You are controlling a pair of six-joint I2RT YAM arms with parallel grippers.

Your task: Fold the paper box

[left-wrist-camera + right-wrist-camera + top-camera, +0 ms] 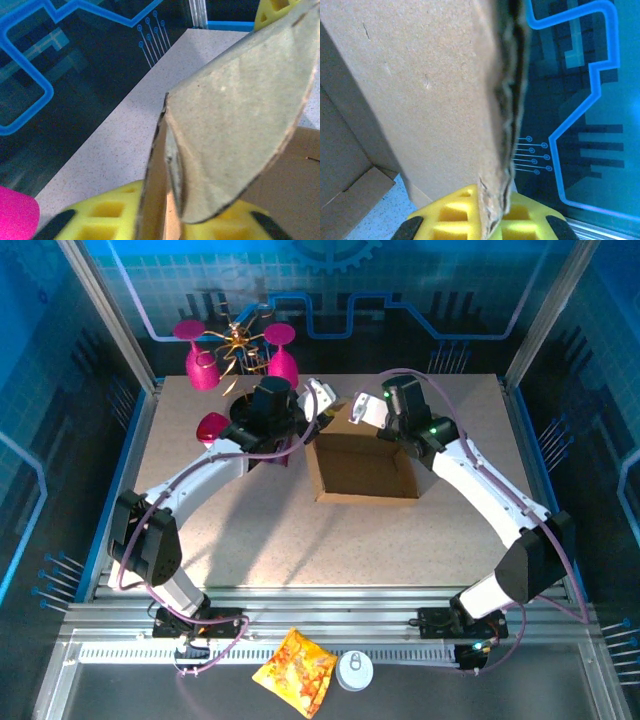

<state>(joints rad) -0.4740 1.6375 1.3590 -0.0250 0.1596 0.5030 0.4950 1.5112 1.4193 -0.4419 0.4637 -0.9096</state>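
Left gripper [320, 397] and right gripper [361, 412] each clamp the plain brown paper box [366, 473] by its far flaps, pink goblets [203, 368] standing behind and an orange snack bag [296, 670] lying near the bases.

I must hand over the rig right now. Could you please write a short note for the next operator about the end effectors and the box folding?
Left end effector: shut on a raised flap at the far left corner of the paper box.
Right end effector: shut on a raised flap at the box's far side.
Box: middle of the table, open side up.
Done: the walls stand up like a tray.
Left: probably to fold in the held far flaps and close the box.
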